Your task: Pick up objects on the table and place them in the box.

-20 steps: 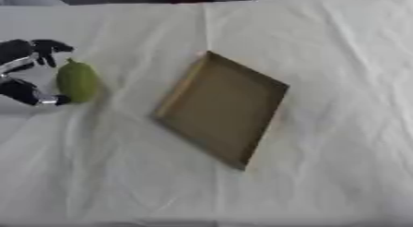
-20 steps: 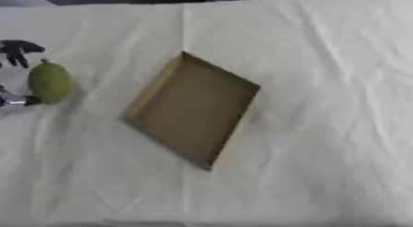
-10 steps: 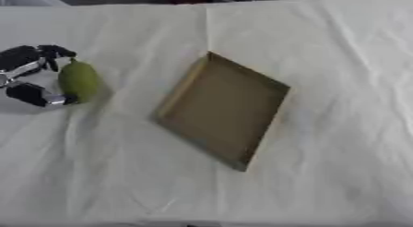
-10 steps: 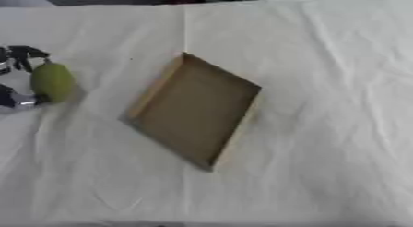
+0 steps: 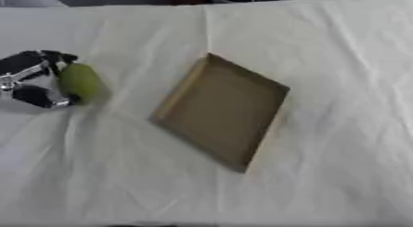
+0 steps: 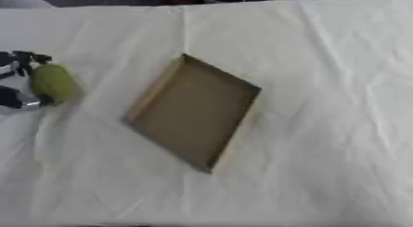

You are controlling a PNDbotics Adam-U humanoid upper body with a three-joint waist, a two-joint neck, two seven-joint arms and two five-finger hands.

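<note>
The desk [image 5: 339, 60] is covered with a creased white cloth [image 5: 105, 175]. A shallow brown cardboard box [image 5: 222, 110] lies open-side up near the centre of the desk, turned so that one corner points toward the far edge and the opposite corner toward the near edge. Its interior holds nothing.

The left hand [image 5: 28, 80] enters from the left edge of the view — black with silver parts. Its fingers [image 5: 56, 57] and thumb curl around the left side of a green, oval object [image 5: 79, 82], which looks like a fruit. The object stands roughly upright with a slight tilt, its long axis running from far to near. It is in contact with the hand at its upper end and at its lower left side; the hand is grasping it. Whether the object rests on the cloth or is raised just off it cannot be determined — a faint shadow falls to its right.

The green object sits well to the left of the box, with a strip of bare cloth between the two. It is outside the box.

The right hand does not appear in either eye view.
</note>
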